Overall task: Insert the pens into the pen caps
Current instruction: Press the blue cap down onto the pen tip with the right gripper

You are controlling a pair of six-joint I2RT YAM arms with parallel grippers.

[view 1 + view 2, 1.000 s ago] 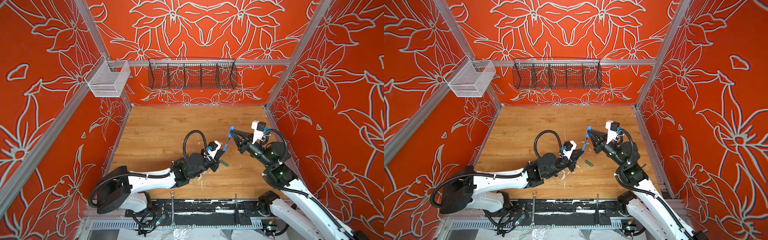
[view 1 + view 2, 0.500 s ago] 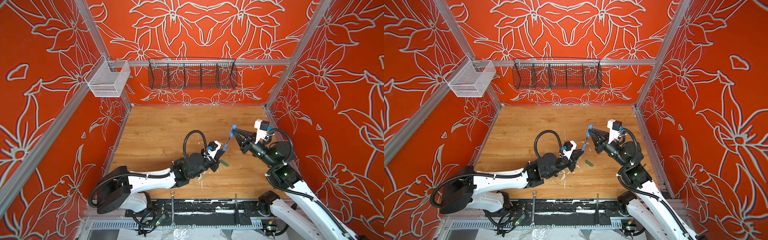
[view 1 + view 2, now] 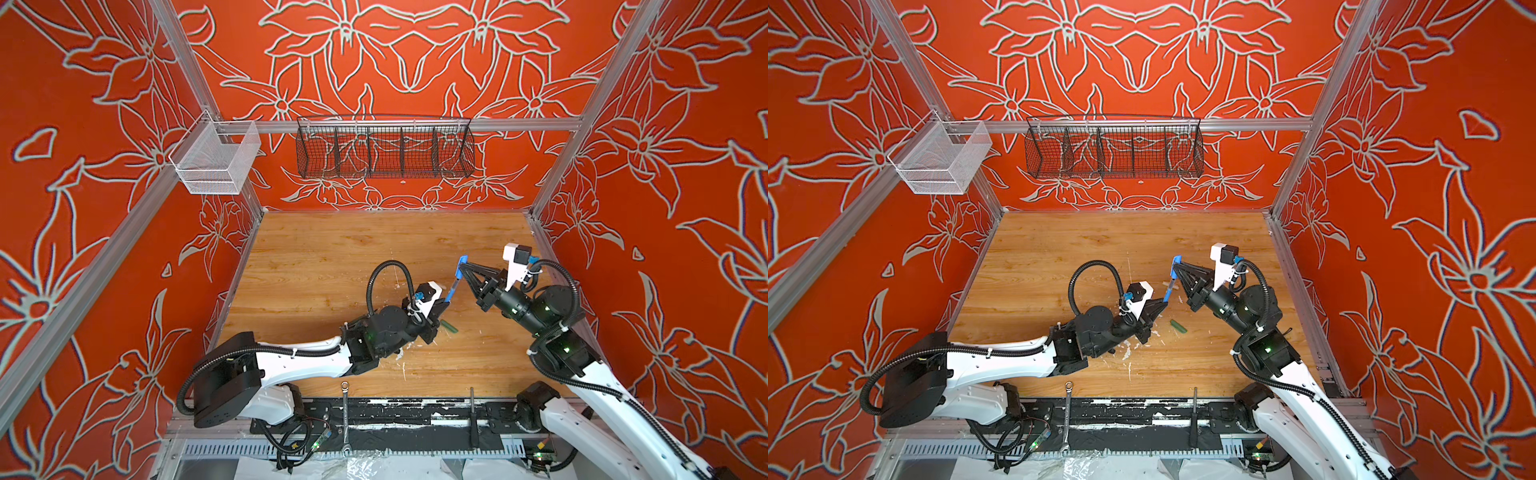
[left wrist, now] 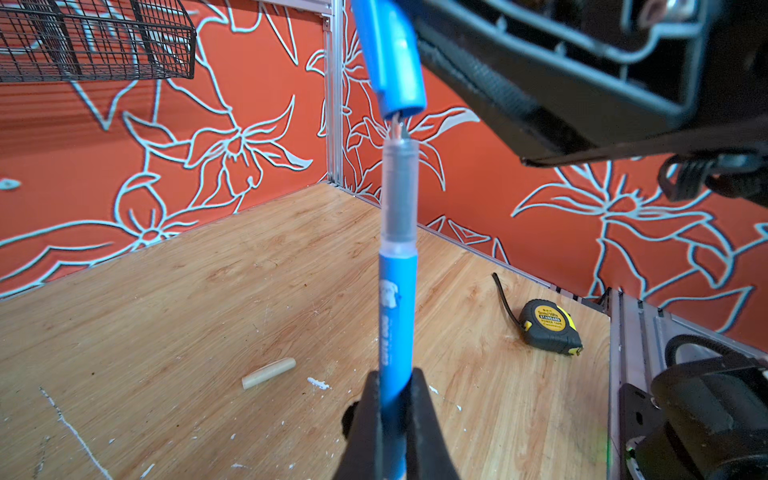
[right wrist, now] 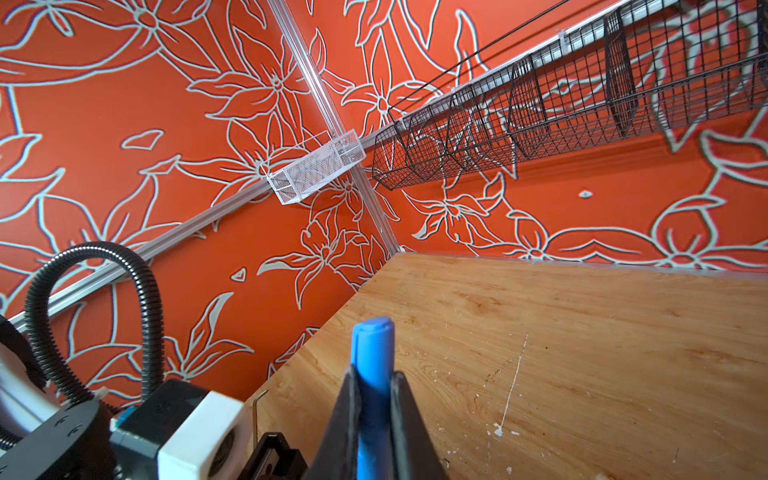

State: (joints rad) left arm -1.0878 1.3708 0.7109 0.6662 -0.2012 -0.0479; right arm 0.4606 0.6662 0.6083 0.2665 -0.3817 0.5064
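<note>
As left end effector (image 4: 392, 399) clamps pen (image 4: 397, 299), tip (image 4: 397, 132) apparently touches cap (image 4: 395, 62).

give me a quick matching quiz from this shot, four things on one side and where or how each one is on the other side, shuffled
Things
1. blue pen
2. blue cap
3. tan cap
4. tape measure

States
A. short tube lying flat on the table
B. clamped in the right gripper
C. clamped in the left gripper
D. yellow and black case

Pairs: 1-C, 2-B, 3-A, 4-D
</note>
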